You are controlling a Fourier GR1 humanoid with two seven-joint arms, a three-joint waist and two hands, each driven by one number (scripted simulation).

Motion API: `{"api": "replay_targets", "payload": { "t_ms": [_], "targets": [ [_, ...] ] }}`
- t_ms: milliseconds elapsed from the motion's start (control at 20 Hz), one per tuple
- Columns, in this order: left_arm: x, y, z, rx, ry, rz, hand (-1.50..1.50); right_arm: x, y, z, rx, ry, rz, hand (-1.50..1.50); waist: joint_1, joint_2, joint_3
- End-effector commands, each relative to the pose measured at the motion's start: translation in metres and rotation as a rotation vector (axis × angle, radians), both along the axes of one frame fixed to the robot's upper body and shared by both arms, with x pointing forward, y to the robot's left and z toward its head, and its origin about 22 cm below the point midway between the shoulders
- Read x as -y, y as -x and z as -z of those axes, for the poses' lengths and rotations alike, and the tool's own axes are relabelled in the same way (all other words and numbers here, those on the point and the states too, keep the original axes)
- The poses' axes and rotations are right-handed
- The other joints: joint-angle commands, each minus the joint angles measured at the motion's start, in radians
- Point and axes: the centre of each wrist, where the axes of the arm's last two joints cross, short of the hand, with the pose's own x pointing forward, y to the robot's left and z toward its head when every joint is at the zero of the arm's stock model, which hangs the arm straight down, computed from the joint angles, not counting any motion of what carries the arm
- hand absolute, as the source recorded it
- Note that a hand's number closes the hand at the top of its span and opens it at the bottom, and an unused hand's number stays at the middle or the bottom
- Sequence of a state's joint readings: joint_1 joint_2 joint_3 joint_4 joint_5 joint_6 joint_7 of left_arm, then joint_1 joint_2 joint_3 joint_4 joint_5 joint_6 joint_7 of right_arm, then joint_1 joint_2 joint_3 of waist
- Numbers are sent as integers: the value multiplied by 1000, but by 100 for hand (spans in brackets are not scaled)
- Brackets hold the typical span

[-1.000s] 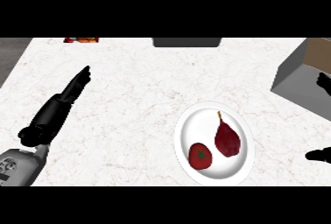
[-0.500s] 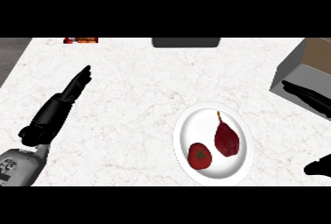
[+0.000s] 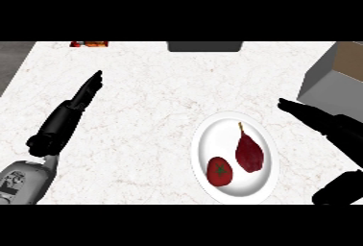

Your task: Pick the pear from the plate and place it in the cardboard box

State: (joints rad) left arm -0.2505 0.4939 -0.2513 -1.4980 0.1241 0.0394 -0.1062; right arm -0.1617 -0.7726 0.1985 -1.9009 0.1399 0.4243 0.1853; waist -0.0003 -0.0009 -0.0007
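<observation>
A dark red pear (image 3: 249, 151) lies on the white plate (image 3: 262, 184), stem pointing away from me, with a red tomato (image 3: 220, 172) beside it on the left. The cardboard box (image 3: 336, 77) stands at the far right edge, only partly in view. My right hand (image 3: 327, 125) hovers open just right of the plate, fingers straight and pointing up-left, thumb spread low at the lower right. It touches neither the pear nor the plate. At the left, well away from the plate, my left hand (image 3: 71, 109) hovers open above the counter.
A dark grey object (image 3: 204, 46) sits at the counter's far edge in the middle. A small red and orange item (image 3: 89, 44) shows at the far left. The counter's left edge runs close past the left forearm.
My right hand has come in from the right edge toward the plate, showing more of its fingers each frame. The left hand, pear and tomato have stayed put.
</observation>
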Motion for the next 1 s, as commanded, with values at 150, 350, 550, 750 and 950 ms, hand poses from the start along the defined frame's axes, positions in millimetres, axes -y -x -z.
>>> {"api": "replay_targets", "payload": {
  "t_ms": [150,350,550,750,950],
  "targets": [
    [-1,-3,-7,-12,23,-4,0,-13,9,22,-36,50,34,-150,-2,0,1],
    [-3,-2,0,-9,-6,-10,0,-26,-8,29,2,97,69,-150,2,1,1],
    [-17,10,10,-16,3,0,0,-41,16,43,6,73,68,-150,0,0,1],
    [2,13,-8,13,-11,5,0,-44,13,38,-12,124,68,-150,1,-1,1],
    [9,10,-13,-6,11,-5,0,-43,-15,65,-28,154,106,-150,4,1,1]
  ]
}}
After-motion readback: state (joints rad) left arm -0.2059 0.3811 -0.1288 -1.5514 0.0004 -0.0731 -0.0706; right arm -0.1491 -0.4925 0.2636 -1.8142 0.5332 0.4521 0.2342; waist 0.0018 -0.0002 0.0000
